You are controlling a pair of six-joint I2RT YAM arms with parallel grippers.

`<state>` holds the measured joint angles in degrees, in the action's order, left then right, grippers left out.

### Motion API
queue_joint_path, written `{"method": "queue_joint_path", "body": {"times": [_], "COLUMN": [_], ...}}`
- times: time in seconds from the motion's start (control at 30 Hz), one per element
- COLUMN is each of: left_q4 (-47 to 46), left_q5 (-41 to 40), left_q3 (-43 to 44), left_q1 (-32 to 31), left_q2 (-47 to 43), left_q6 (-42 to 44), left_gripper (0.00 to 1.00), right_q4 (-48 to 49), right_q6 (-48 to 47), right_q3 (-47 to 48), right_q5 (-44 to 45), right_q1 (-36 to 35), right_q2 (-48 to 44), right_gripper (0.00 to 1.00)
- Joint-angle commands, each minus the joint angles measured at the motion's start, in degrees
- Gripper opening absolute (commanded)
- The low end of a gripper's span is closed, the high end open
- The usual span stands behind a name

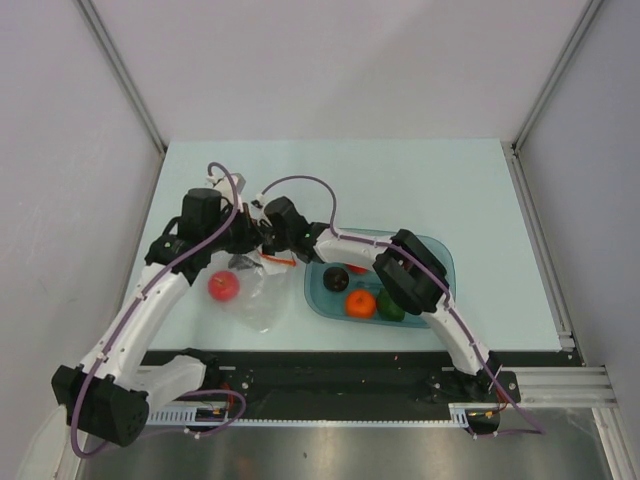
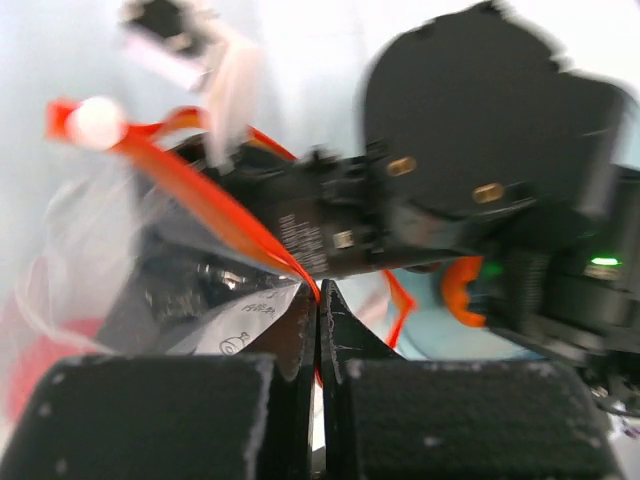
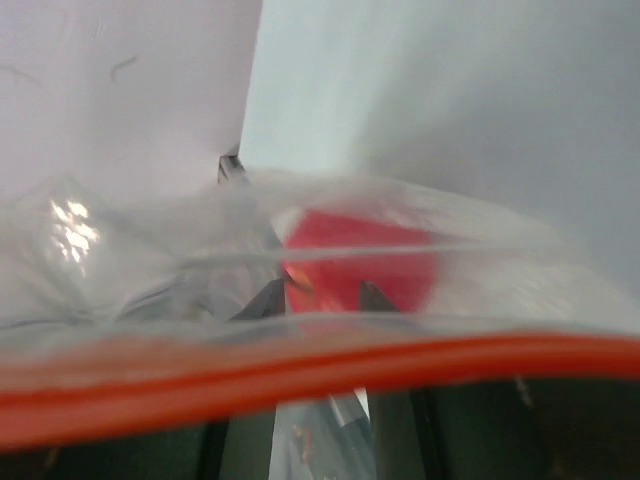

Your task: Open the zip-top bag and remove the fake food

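Bag mouth held for opening

Top: zip-top bag (image 1: pixel 256 298) on worktop (image 1: pixel 430 190), left of teal tub (image 1: pixel 445 262) w/ some fake food (image 1: pixel 360 302) in it; red fruit (image 1: pixel 224 286) at the bag. L wrist: left gripper (image 2: pixel 318 310) clamped on zip strip (image 2: pixel 200 200), anchoring one lip. R wrist: right gripper (image 3: pixel 320 295) tips apart, gripping nothing, prob. to spread mouth.

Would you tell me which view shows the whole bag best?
The top view: it alone shows the bag in full outline. The left wrist view shows the right gripper, crinkled film and the orange strip running into the shut left gripper; the right wrist view, a blurred strip across the frame.
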<state>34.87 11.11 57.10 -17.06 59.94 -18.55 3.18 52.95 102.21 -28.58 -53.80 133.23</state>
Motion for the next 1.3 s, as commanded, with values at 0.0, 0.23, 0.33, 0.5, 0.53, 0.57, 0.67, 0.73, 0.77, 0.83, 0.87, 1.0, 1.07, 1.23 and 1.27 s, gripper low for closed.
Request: {"method": "queue_joint_path", "body": {"times": [0.0, 0.23, 0.33, 0.5, 0.53, 0.57, 0.67, 0.73, 0.77, 0.83, 0.87, 1.0, 1.07, 1.23, 1.27], "left_q4": [-4.72, 0.52, 6.41, 7.49, 7.49, 7.75, 6.89, 5.83, 4.86, 4.5, 4.59, 4.06, 3.8, 3.97, 4.15], "left_q5": [6.02, 0.16, -7.67, -13.29, -13.83, -14.27, -14.19, -13.23, -12.79, -11.91, -11.64, -10.68, -10.15, -12.59, -13.22], "left_q3": [3.8, 11.09, 16.8, 16.55, 15.86, 15.67, 14.53, 12.87, 12.51, 11.81, 11.72, 10.84, 10.14, 7.85, 7.59], "left_q1": [-1.31, -2.1, -2.1, -2.1, -2.01, -2.1, -2.1, -2.1, -2.1, -2.01, -2.1, -2.1, -2.1, -2.1, -2.1], "left_q2": [2.19, 8.51, 12.56, 13.18, 13.18, 13.36, 13.53, 13.01, 12.75, 12.57, 12.65, 11.78, 11.25, 8.88, 8.44], "left_q6": [-2.2, -0.88, -0.97, -0.79, -0.7, -0.62, -1.14, -1.93, -2.02, -2.37, -2.37, -2.72, -2.72, -2.72, -2.72], "left_gripper": [0.0, 0.0, 0.0, 0.0, 0.0, 0.0, 0.0, 0.0, 0.0, 0.0, 0.0, 0.0, 0.0, 0.0, 0.0], "right_q4": [9.47, 11.86, 8.53, -3.06, -5.35, -6.16, -5.47, -6.08, -7.3, -7.31, -6.96, -6.88, -5.03, -3.89, -3.62], "right_q6": [-0.92, -1.0, -2.93, -14.51, -15.67, -16.73, -17.79, -18.23, -18.23, -17.27, -16.66, -14.89, -13.14, -10.77, -10.06], "right_q3": [0.18, -3.16, -3.07, -2.46, -2.11, -2.11, -1.76, 0.6, 1.31, 2.37, 2.72, 3.52, 2.56, 2.55, 2.55], "right_q5": [-6.05, -6.06, -5.53, -0.61, -0.69, -0.6, -4.62, -5.52, -5.35, -4.82, -4.47, -4.47, -5.43, -5.44, -5.26], "right_q1": [-0.16, -0.43, 0.1, -0.08, 0.01, -0.08, -0.77, -1.74, -2.09, -2.62, -2.89, -3.06, -2.71, -2.1, -1.92], "right_q2": [1.5, 1.33, 1.95, 0.28, 0.1, 0.01, 1.24, 3.25, 3.79, 4.67, 5.45, 6.95, 7.48, 7.75, 7.23], "right_gripper": [0.42, 0.52, 0.61, 0.85, 0.87, 0.89, 0.92, 0.93, 0.93, 0.94, 0.95, 1.0, 1.0, 0.86, 0.79]}}
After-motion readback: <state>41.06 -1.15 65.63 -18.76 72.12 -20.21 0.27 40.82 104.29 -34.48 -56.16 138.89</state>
